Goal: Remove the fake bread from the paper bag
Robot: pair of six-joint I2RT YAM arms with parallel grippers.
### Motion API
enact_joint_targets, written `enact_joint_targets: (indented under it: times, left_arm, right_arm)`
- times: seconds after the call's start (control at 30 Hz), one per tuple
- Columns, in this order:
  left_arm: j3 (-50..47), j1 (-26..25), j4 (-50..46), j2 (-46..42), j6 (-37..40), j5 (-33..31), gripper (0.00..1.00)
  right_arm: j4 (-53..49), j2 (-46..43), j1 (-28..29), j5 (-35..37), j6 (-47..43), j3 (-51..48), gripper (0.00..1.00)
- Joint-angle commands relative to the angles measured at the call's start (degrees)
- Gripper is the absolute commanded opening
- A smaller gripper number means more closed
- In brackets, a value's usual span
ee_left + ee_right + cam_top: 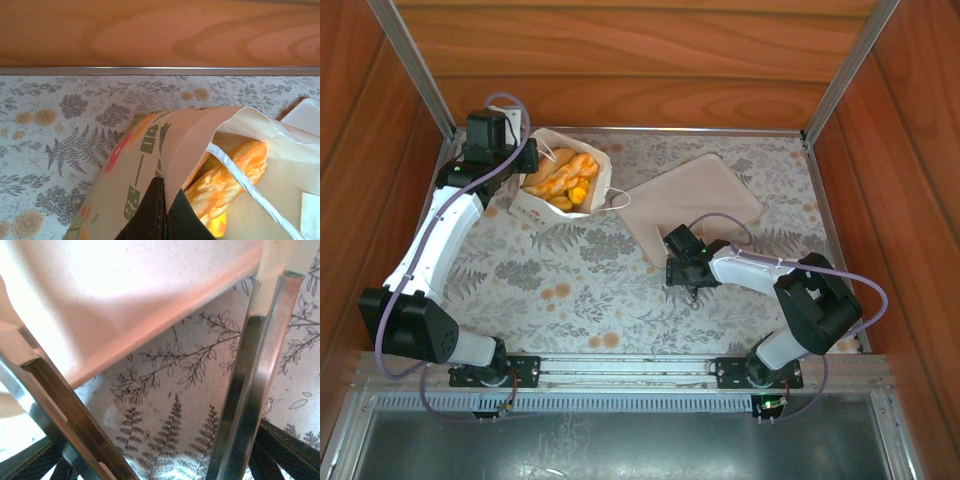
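The left gripper (164,200) has its dark jaws pressed together on the rim of the paper bag (150,165), pinching one wall of thin, creased white paper printed with green lettering and a red mark. That pinch holds the mouth agape at the far left of the table. Inside the mouth lies the fake bread (235,170), a heap of glossy orange-gold pastries with smooth moulded ridges, one of them braided. A flat white handle (250,185) crosses in front of them. The right gripper (152,320) stands with its jaws wide apart and nothing between them. Its metal-edged fingers (250,370) straddle the rounded near rim of the beige tray (710,195), low over the fern-printed tablecloth (570,290). I cannot tell whether they touch the rim. The tray is a shallow matte square with soft corners and carries no bread. It lies just right of the bag, well apart from the left arm. My reading is that the step in hand is steadying the bag so that a piece can be picked, and none of the bread looks to be out yet. The next move calls for the right arm to swing left over the bag's mouth, clear the loose handle, and come down with jaws apart onto one hard, slippery pastry. The left grip should keep the flimsy paper from collapsing.
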Motion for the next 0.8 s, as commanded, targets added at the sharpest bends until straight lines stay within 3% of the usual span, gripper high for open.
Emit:
enact_joint_targets:
  times: [0.0, 0.1, 0.2, 0.3, 0.47, 0.77]
  left_arm:
    - [-0.1, 0.5, 4.3, -2.8, -1.2, 0.3, 0.00]
    - [-0.4, 0.6, 4.3, -3.0, -1.5, 0.0, 0.00]
    - [-1.0, 0.5, 4.2, -3.2, -2.3, -0.3, 0.00]
    - [-2.1, 0.5, 4.5, -3.7, -3.4, 0.1, 0.00]
    - [-5.1, 0.5, 7.1, -4.2, -4.2, 3.2, 0.00]
    - [-8.2, -0.1, 10.8, -4.2, -6.2, 9.8, 0.00]
  right_arm:
    - [1.2, 5.3, 0.0, -3.4, 0.9, -4.3, 0.83]
    - [1.2, 5.6, 0.0, -4.1, 0.2, -4.1, 0.72]
    - [0.0, 4.2, 0.0, -4.9, -0.8, -3.9, 0.55]
    - [-1.9, 0.6, 0.0, -5.0, -2.0, -3.6, 0.46]
    - [-6.8, -6.3, 0.0, -3.1, -5.8, 0.4, 0.21]
    - [-6.1, -15.2, -2.0, -5.7, -8.0, 6.0, 0.08]
